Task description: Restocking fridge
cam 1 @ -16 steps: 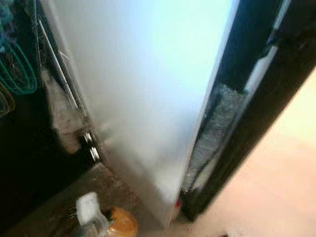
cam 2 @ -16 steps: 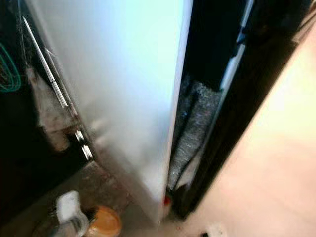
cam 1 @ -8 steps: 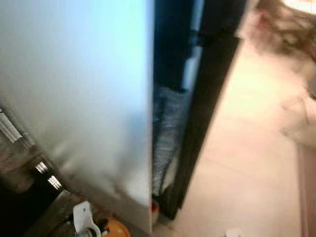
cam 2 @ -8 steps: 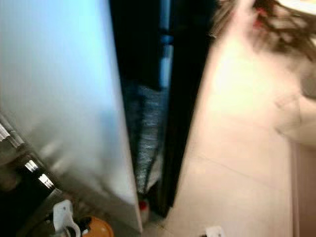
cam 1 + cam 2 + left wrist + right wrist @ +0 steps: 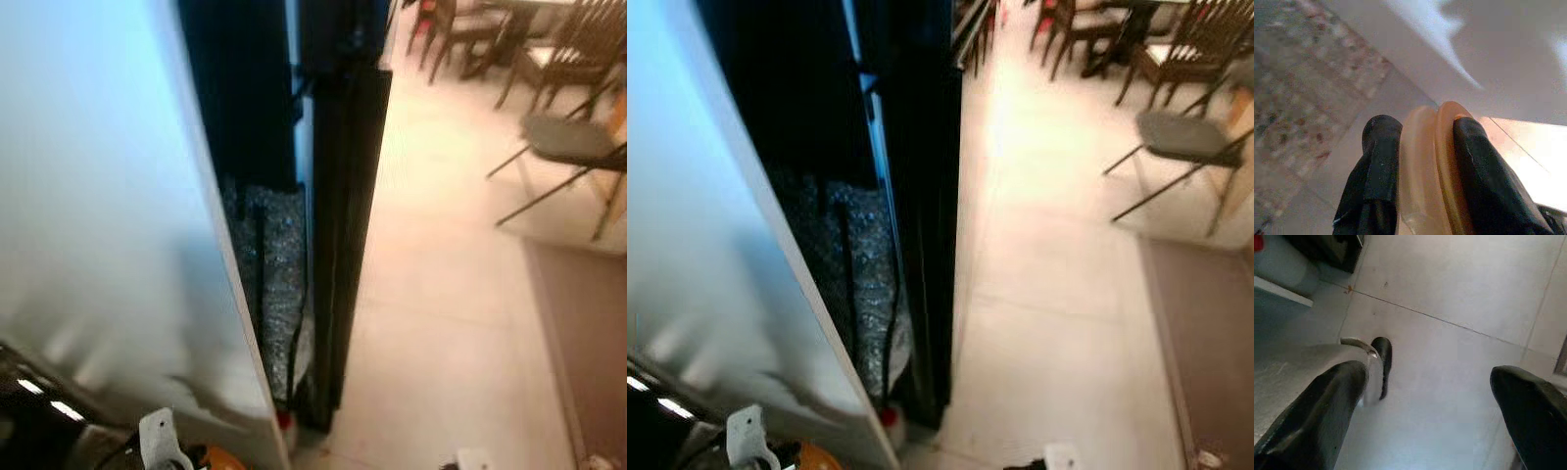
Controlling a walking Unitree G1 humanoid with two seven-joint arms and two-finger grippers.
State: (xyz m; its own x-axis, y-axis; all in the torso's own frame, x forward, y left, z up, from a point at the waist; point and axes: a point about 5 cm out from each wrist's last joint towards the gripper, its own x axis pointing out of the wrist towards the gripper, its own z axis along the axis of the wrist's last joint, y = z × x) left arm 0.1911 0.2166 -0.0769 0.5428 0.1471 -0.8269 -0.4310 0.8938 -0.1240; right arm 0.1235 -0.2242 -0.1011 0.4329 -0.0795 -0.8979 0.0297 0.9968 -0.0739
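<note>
Clamping an orange jar (image 5: 1435,166), the left gripper (image 5: 1422,161) neared the fridge (image 5: 98,215); right gripper (image 5: 1430,406), fingers apart, should open it first.

Long, glossy black fingers (image 5: 1317,416) — rounded at the tips — on both grippers.

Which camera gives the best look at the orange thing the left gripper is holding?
The left wrist view: the orange object sits large and sharp, pinched between the left gripper's two black fingers. The left and right eye views catch just an orange sliver at the bottom edge, beside the white fridge door.
</note>
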